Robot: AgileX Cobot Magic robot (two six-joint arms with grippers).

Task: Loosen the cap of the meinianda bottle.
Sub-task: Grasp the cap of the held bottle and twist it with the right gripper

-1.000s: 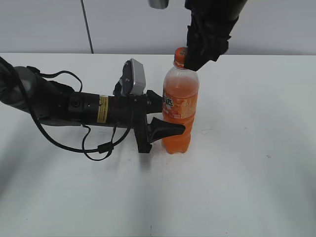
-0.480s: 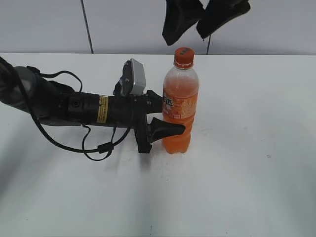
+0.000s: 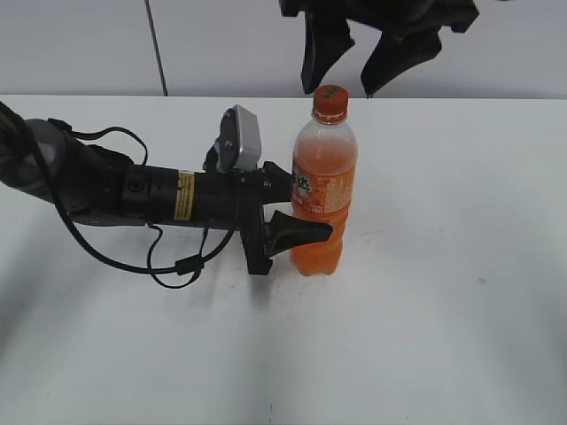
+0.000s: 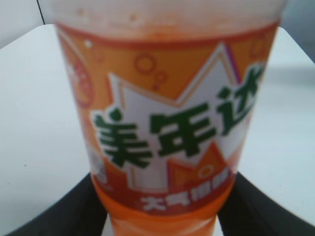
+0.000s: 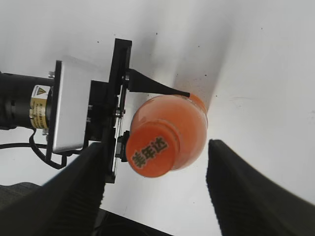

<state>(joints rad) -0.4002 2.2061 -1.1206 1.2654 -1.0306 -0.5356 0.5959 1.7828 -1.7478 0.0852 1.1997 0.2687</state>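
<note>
The meinianda bottle [image 3: 324, 195] stands upright on the white table, full of orange drink, with its orange cap [image 3: 329, 99] on. My left gripper [image 3: 299, 217] comes in from the left, lying flat, and is shut on the bottle's body at the label. In the left wrist view the label [image 4: 167, 123] fills the frame between the two black fingers [image 4: 64, 211]. My right gripper [image 3: 342, 87] hangs open just above the cap, one finger on each side, not touching. In the right wrist view the cap [image 5: 150, 151] sits between the spread fingers [image 5: 64, 196], with the bottle [image 5: 189, 123] below.
The left arm and its looping black cable [image 3: 168, 257] lie across the table's left half. A white wall with a dark vertical seam [image 3: 156, 44] is behind. The white table [image 3: 443, 310] spreads right and front of the bottle.
Two seconds ago my right gripper was closed around the cap. It has let go, opened wide and risen above it. The bottle and left gripper have not moved.
</note>
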